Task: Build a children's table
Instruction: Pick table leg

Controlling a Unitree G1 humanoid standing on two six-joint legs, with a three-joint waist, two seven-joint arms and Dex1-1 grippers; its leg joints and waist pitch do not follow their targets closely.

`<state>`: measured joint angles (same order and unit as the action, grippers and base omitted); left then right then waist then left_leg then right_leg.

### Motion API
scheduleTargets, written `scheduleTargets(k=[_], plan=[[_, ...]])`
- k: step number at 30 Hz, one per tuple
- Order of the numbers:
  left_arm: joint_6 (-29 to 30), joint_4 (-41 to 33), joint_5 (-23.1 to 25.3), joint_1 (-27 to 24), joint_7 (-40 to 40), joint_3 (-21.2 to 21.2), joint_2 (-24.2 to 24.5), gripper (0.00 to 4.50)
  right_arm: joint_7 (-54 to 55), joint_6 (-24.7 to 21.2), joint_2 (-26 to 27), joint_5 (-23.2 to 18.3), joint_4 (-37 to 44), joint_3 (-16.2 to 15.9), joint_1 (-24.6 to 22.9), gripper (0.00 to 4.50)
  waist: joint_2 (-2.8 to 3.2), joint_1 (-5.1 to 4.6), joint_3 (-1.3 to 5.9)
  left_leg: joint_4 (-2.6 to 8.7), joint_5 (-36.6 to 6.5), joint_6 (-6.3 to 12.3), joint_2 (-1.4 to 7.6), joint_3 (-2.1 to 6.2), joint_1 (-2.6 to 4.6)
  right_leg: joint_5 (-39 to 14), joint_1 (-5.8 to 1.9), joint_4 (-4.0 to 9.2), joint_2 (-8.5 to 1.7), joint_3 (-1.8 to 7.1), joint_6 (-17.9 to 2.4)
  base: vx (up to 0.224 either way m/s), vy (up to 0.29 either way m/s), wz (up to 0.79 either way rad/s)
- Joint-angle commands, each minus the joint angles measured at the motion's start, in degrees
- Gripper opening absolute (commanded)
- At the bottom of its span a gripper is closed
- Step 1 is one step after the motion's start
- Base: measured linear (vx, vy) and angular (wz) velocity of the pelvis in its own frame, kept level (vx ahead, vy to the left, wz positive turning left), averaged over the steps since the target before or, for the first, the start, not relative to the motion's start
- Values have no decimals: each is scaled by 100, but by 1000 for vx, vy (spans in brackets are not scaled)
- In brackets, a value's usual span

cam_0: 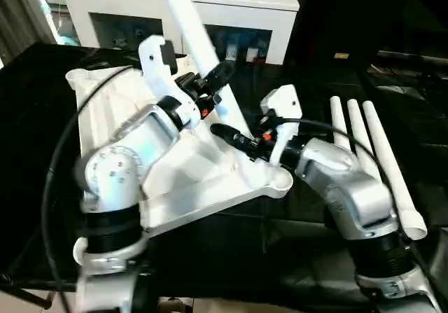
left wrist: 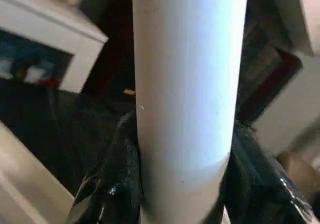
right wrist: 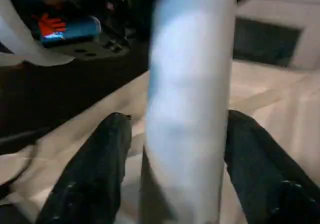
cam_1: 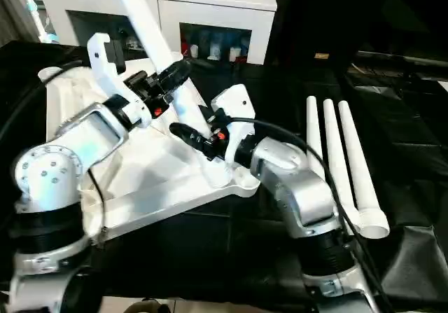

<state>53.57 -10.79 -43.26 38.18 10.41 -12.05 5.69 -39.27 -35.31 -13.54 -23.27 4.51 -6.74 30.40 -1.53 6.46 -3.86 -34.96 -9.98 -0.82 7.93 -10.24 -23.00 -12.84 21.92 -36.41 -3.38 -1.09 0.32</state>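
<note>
Leg in hand: white tapered leg (cam_0: pixel 187 20), long axis steeply tilted, its upper end leaning away from the robot and out past the top of the head views, its lower end down at the near right corner of the table top.
Table top: white plastic table top (cam_0: pixel 105 117) lying underside up on the black-draped work table (cam_0: pixel 28 117), long axis running from the far left toward the near right; raised ribs and a rim show on the upturned face.
Corner socket: the near right corner (cam_0: pixel 276 181) of the table top is rounded, and the held leg meets the top just beside it; the exact seat is hidden by the grippers.
Left gripper: left gripper (cam_0: pixel 213 78) sits above the table top, its two black fingers (left wrist: pixel 112 184) pressed against opposite sides of the leg, clamped on it partway up.
Right gripper: right gripper (cam_0: pixel 234 139) sits lower on the same leg, close over the table top; its black fingers (right wrist: pixel 95 174) stand on either side of the tube, but whether they press on it I cannot tell.
Spare legs: three more white legs (cam_0: pixel 371 159) lie side by side on the work table, to the right of the table top and well apart from it, long axes pointing away from the robot, thicker open ends nearest the robot.
Look: everything of the table is white plastic.
Behind: white cabinet (cam_0: pixel 175 12) beyond the table top's far edge.
</note>
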Motion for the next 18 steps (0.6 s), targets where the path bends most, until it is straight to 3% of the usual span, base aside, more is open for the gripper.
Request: scheduleTargets(k=[1, 2, 6, 8, 11, 14, 18], plan=[[137, -197, -181, 120, 259, 38, 126, 179, -173, -418, -175, -368, 77, 388, 206, 290, -4, -1, 429, 393, -494, 90, 465, 200, 195, 142, -226, 343, -460, 214, -1180, 0, 0, 0], [244, -209, -320, 176, 416, -24, 298, 179, -461, -846, -438, -683, -15, 585, 341, 290, -2, -7, 420, 388, -541, 85, 446, 190, 202, 88, -225, 348, -459, 214, -1232, 0, 0, 0], [371, -201, -550, 265, 676, -100, 479, 179, -893, -1247, -844, -948, -132, 679, 484, 290, -15, 16, 416, 385, -584, 8, 455, 181, 198, -114, -225, 361, -472, 215, -1226, 0, 0, 0], [456, -192, -724, 321, 826, -142, 551, 179, -1078, -1497, -1002, -1154, -167, 726, 553, 290, -47, 11, 425, 371, -467, 39, 441, 170, 193, -9, -234, 353, -467, 214, -1268, 0, 0, 0], [491, -139, -948, 417, 1037, -189, 625, 179, -1248, -1926, -1098, -1559, -255, 857, 696, 290, -41, 24, 426, 359, -468, 71, 443, 174, 190, -98, -230, 354, -481, 206, -1358, 0, 0, 0], [567, -104, -1223, 483, 1270, -215, 670, 178, -1388, -2116, -1166, -1668, -289, 783, 765, 290, -49, 21, 434, 354, -407, 62, 443, 173, 186, -30, -233, 339, -478, 202, -1381, 0, 0, 0], [554, -151, -1111, 480, 1578, 63, 823, 178, -1513, -2200, -1201, -1644, -261, 584, 764, 290, -41, 31, 425, 362, -470, 20, 452, 171, 191, -203, -219, 349, -485, 207, -1324, 0, 0, 0]])
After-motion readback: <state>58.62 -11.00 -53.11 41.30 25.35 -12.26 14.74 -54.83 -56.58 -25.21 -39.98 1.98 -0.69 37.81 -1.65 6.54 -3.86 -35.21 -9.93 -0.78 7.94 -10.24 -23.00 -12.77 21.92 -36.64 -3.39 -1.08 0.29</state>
